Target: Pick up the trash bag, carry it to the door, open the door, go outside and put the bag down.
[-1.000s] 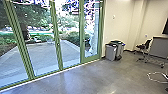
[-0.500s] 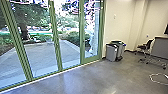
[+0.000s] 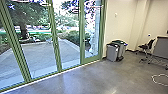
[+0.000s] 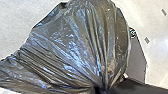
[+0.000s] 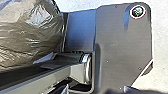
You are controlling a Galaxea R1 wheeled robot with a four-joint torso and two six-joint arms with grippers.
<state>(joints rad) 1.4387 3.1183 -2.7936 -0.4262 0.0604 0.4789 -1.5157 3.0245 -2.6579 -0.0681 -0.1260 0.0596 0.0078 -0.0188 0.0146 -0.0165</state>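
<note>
Robot has rolled slightly forward since the earlier frame, toward the glass doors [image 3: 57, 45]. Left wrist faces down; left tool [image 4: 99, 90] grips the gathered neck of the trash bag [image 4: 75, 42], near the base plate [image 5: 120, 47] (right tool: cannot tell its state).

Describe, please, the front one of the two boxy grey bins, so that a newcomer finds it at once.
Follow the tall green-framed glass wall to its right end, where the plain cream wall begins. By that cream wall stands the black-topped boxy grey bin. It is the one in front, partly hiding its green-topped grey neighbour.
</note>
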